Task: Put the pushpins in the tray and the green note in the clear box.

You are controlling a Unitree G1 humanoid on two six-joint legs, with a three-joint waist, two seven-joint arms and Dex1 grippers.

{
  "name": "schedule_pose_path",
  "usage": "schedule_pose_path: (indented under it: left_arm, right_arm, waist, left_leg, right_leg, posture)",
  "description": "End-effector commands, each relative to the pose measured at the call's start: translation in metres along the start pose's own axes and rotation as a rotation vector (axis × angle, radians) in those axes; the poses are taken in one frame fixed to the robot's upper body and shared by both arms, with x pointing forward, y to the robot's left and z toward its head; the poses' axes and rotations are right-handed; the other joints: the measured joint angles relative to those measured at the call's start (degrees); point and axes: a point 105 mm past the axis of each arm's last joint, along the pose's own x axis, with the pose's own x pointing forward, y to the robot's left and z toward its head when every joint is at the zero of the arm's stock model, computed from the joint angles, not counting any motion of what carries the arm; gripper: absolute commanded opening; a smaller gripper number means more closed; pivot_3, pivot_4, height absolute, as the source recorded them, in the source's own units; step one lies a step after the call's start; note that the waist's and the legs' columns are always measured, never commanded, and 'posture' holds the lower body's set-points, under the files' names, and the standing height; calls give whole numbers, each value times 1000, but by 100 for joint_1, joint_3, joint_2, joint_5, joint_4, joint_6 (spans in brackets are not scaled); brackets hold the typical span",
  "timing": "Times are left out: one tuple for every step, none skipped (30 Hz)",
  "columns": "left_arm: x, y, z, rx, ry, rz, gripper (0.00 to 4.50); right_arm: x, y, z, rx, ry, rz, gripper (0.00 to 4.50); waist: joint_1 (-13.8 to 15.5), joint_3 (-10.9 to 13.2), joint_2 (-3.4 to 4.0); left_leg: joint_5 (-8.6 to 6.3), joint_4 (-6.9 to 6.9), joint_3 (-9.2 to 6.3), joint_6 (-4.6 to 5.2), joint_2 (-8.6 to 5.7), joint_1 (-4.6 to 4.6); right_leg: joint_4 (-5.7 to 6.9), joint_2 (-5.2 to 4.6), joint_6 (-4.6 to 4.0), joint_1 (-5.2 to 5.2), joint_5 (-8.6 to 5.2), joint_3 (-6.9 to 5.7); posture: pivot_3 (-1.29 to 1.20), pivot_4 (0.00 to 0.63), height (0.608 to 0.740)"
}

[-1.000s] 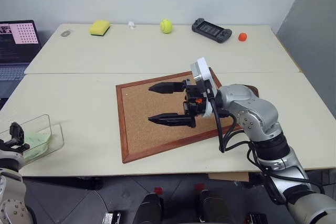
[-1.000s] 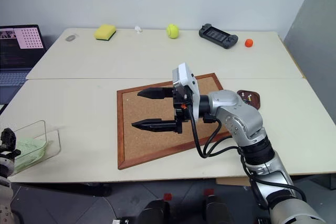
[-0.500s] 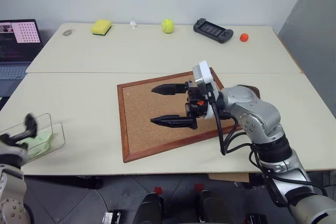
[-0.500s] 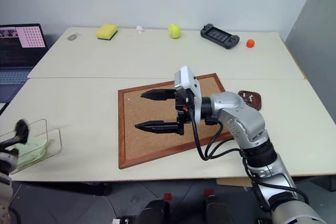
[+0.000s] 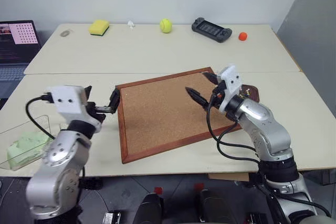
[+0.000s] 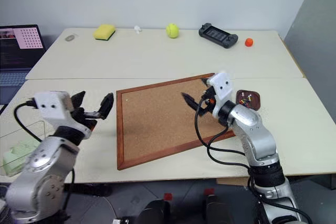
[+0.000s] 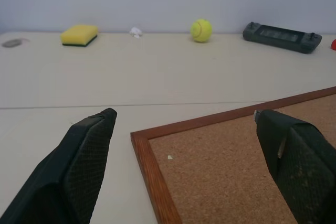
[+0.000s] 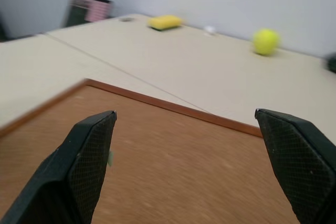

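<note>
Green note [image 5: 26, 145] lies in the clear box [image 5: 16, 129] beside the open left tool [image 5: 100, 103]; pushpins [image 6: 248, 98] sit in the tray [image 6: 255, 106] beside the open right tool [image 5: 202, 87], so withdraw both tools level.

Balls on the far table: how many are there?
2. A yellow-green tennis ball sits near the middle of the far edge, between the yellow sponge and the black game controller. A small orange ball lies right of the controller. None seem hidden.

A plain office or lab room. Two pale worktops [image 5: 157, 51] meet a bare wall. A laptop [image 5: 18, 43] sits at the edge.
</note>
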Motion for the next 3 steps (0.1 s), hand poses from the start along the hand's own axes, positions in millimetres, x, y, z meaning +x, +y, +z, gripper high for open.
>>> schedule_pose_path:
  left_arm:
    - [7,0,-4,30,-38,44,4454]
    - [8,-1,-9,26,-34,50,4454]
    - [8,-1,-12,19,-29,55,4454]
  right_arm:
    - [-8,-13,9,-29,-60,-133,4500]
    - [-10,-15,6,-24,-55,-157,4500]
    - [-11,-16,3,-21,-50,-176,4500]
  waist:
    - [-18,0,0]
    - [-25,0,0]
    - [-25,0,0]
  left_leg:
    - [0,0,2,0,0,2]
    - [0,-2,9,0,0,3]
    - [0,-3,13,1,0,8]
  right_leg:
    - [1,0,0,0,0,0]
    - [1,2,0,-3,0,4]
    - [3,3,0,-3,0,6]
  posture:
    - [0,150,740]
    - [0,150,740]
    - [0,150,740]
